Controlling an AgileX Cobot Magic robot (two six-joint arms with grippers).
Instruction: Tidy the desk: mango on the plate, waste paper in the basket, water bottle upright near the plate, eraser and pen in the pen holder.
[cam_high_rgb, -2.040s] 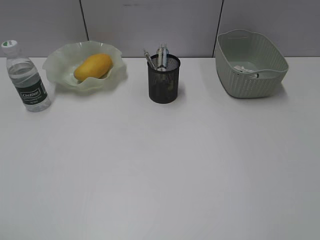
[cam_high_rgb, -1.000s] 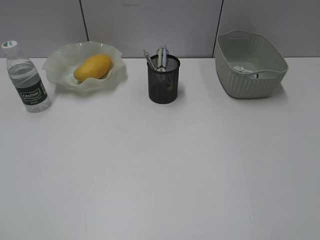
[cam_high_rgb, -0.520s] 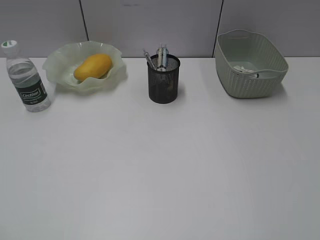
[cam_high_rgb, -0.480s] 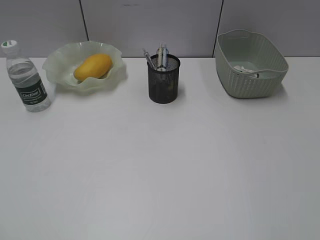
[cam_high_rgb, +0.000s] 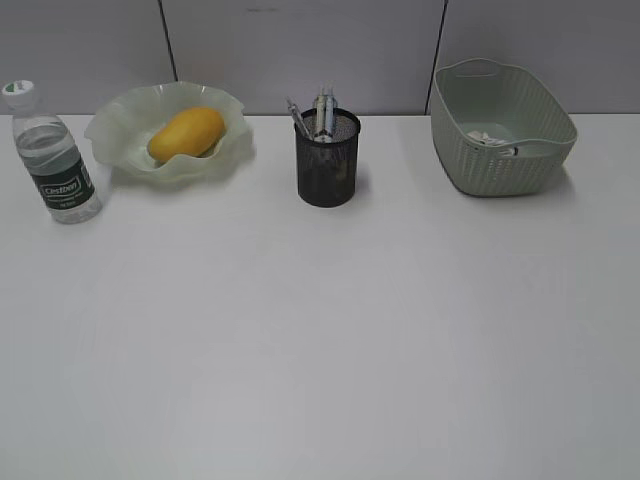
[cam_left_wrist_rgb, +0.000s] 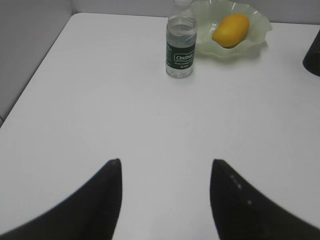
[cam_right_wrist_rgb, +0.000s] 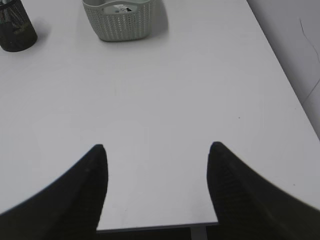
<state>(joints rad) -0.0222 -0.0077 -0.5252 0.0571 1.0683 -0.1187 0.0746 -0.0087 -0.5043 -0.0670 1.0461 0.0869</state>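
The yellow-orange mango (cam_high_rgb: 186, 133) lies in the wavy-rimmed green glass plate (cam_high_rgb: 118, 128) at the back left; both also show in the left wrist view, mango (cam_left_wrist_rgb: 230, 30), plate (cam_left_wrist_rgb: 257, 27). The water bottle (cam_high_rgb: 53, 160) stands upright left of the plate, also in the left wrist view (cam_left_wrist_rgb: 180, 46). The black mesh pen holder (cam_high_rgb: 327, 160) holds pens (cam_high_rgb: 322, 112); the eraser is hidden. Waste paper (cam_high_rgb: 487, 138) lies in the sage-green basket (cam_high_rgb: 500, 165), also in the right wrist view (cam_right_wrist_rgb: 122, 25). My left gripper (cam_left_wrist_rgb: 165, 162) and right gripper (cam_right_wrist_rgb: 156, 146) are open and empty, high over the white desk (cam_high_rgb: 320, 340).
A grey partition wall (cam_high_rgb: 300, 50) runs behind the desk. The desk's left edge (cam_left_wrist_rgb: 30, 75) shows in the left wrist view, its right edge (cam_right_wrist_rgb: 280, 70) and front edge (cam_right_wrist_rgb: 160, 227) in the right wrist view. The pen holder (cam_right_wrist_rgb: 15, 27) sits at the right wrist view's top left.
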